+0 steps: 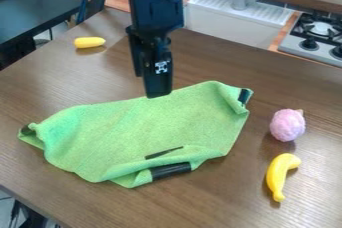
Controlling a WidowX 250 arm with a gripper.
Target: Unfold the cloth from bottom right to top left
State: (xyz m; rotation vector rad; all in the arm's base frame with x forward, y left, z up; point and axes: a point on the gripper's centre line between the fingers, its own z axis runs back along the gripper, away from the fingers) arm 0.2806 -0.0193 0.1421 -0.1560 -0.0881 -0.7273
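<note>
Brown desk, crumpled green cloth mid-desk, my hand over its far side; it's open. Likely light, soft, floppy. I'd pinch the lower-right fold by the dark tape. Desk's front edge near the cloth's left corner; banana and pink toy right, so up-left gives me more room.

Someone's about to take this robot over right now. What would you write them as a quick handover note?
Gripper: over the green cloth's far edge; contact unclear.
Cloth: mid-table, broadly spread but rumpled, with turned-over bits at the near edge and the left and far-right corners.
Done: much of it looks open.
Left: probably opening those bits, working bottom right to top left.
Nearby: pink toy and banana on the right.
</note>
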